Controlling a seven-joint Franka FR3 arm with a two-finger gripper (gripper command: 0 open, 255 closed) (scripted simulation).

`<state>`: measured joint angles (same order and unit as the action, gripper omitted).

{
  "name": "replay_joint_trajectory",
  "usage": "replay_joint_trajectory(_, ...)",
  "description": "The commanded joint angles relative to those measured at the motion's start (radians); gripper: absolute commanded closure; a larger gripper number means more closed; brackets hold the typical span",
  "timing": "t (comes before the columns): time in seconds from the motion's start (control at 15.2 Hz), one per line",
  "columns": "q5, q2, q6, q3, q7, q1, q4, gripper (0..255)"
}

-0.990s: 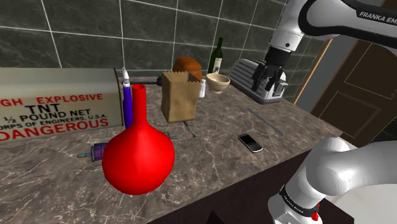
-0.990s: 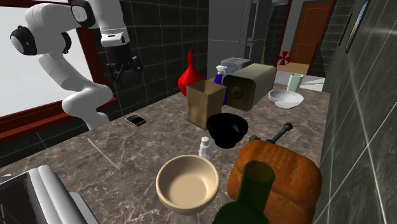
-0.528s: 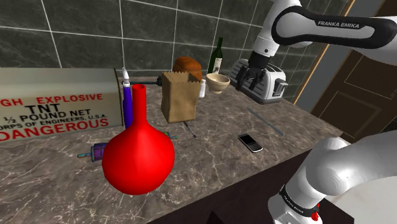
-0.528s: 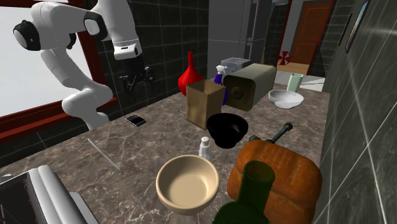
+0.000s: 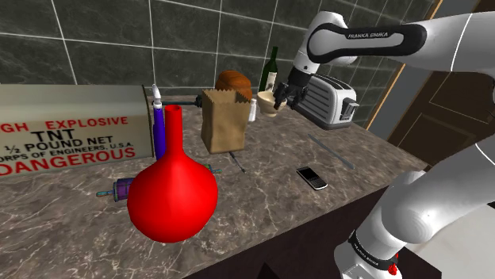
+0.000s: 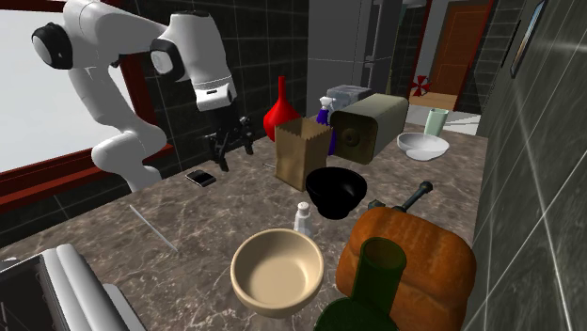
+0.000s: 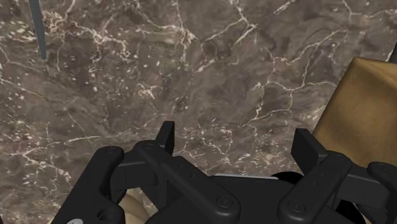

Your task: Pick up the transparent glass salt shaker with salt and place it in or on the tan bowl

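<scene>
The small clear salt shaker [image 5: 252, 108] with a white fill stands upright on the marble counter between the brown paper bag [image 5: 222, 119] and the tan bowl [image 5: 268, 104]. In the second exterior view the shaker [image 6: 303, 218] stands just behind the tan bowl [image 6: 277, 271] and in front of a black bowl [image 6: 335, 191]. My gripper [image 5: 284, 98] hangs open above the counter with nothing between its fingers. It [image 6: 230, 149] is above the stretch between the phone and the paper bag, well apart from the shaker. In the wrist view the gripper [image 7: 235, 143] looks down on bare marble beside the bag [image 7: 359, 108].
A red vase [image 5: 172, 186] and a TNT box [image 5: 71, 131] take up the shoulder view's left. A toaster [image 5: 329, 99], a green bottle [image 5: 270, 73], a bread loaf [image 5: 232, 81], a phone [image 5: 312, 177] and a thin grey rod [image 5: 331, 150] share the counter.
The arm has swung from over the toaster toward the shoulder view's left and come lower, nearer the bowl and bag. The fingers stayed open. Nothing on the counter moved.
</scene>
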<state>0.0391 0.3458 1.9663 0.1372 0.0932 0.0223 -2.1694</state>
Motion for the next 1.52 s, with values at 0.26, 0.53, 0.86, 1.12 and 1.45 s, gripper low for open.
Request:
replay_joint_trajectory(0.26, 0.038, -0.204, 0.121, 0.031, -0.045, 0.000, 0.127, 0)
replay_joint_trajectory(0.53, 0.076, -0.345, 0.173, 0.045, -0.077, -0.005, 0.242, 0)
replay_joint_trajectory(0.86, 0.129, -0.522, 0.208, 0.052, -0.112, -0.023, 0.415, 0)
replay_joint_trajectory(1.12, 0.138, -0.550, 0.250, 0.048, -0.118, -0.023, 0.400, 0)
replay_joint_trajectory(1.45, 0.147, -0.577, 0.286, 0.045, -0.124, -0.023, 0.390, 0)
